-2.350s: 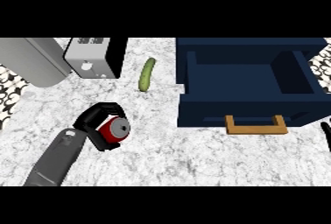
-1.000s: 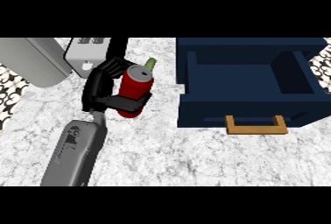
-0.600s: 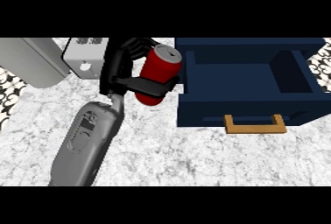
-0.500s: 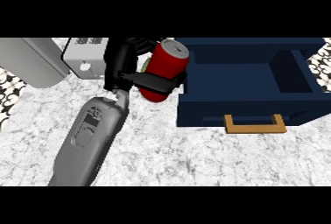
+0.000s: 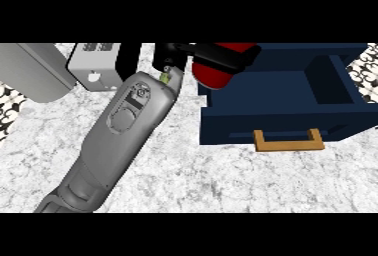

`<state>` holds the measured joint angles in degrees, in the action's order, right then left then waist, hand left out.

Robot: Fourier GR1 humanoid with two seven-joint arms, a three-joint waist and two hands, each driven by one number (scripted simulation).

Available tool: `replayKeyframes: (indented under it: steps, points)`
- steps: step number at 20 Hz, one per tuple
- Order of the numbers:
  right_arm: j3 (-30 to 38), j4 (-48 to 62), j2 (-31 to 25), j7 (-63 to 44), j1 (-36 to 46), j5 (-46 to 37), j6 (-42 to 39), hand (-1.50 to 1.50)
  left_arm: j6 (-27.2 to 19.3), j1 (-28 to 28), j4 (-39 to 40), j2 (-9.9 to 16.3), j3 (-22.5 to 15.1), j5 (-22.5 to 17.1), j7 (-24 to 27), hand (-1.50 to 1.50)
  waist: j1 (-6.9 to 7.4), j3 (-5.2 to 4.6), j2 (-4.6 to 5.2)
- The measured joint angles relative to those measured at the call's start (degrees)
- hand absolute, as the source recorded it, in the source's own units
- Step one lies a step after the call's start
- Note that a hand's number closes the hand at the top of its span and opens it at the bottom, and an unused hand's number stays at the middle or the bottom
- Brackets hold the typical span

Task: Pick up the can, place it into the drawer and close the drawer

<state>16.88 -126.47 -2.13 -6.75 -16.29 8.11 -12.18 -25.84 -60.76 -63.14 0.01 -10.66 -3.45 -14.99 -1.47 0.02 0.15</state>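
Seen from the head view: 1 long grey forearm running up from the lower left edge to the top middle of the counter, ending in the black left hand near the upper edge. Fingers curled round the red cylindrical can, clamping it across its upper part (a dark band of fingers crosses the red body near the top edge). Can held off the counter, tilted, its lower end hanging over the left wall of the open dark-blue drawer, partly above the drawer's inside and partly above the rim. Drawer pulled out toward the viewer, with a flat tan handle on its front face and a blue partition at its right side. Just beside the wrist, a small sliver of the green cucumber, mostly hidden by the forearm. Left of the forearm, on the white-and-grey speckled marble counter, a light-grey boxy toaster with slots on top, and further left a large plain grey slanted panel reaching the top left corner. Black-and-white patterned patches at the far left edge and at the top right corner. Right hand nowhere in view.
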Motion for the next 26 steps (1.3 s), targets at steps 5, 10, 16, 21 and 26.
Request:
replayKeyframes:
  steps: [5, 10, 16, 21, 26]
  points:
    - [0.04, 0.92, -0.05, -0.20, 1.28, -0.69, 0.23, -1.50, -2.11, -7.31, 7.83, -0.01, -0.77, -2.18, 0.21, 1.50, -0.02, 0.02, 0.04]
    - [0.16, 1.75, -0.25, -0.10, 1.82, -0.45, -0.29, -1.50, -4.00, -13.32, 16.15, -0.01, -2.50, -6.15, 2.46, 1.50, -0.69, 0.03, 0.19]
    - [-1.20, 2.16, 0.47, 0.22, 2.04, -1.72, 0.13, -1.50, -6.26, -19.71, 23.79, -0.02, -5.65, -11.21, 3.73, 1.50, -1.35, 0.06, 0.34]
    - [-1.84, 2.71, 0.41, -0.40, 3.48, -2.52, 0.50, -1.50, -6.83, -23.00, 29.33, -0.01, -8.25, -14.45, 5.84, 1.50, -1.97, 0.08, 0.51]
    - [-1.92, 3.16, 0.19, -0.20, 4.49, -2.51, 0.38, -1.50, -7.77, -23.57, 33.14, -0.01, -11.35, -18.17, 7.96, 1.50, -2.73, 0.10, 0.73]
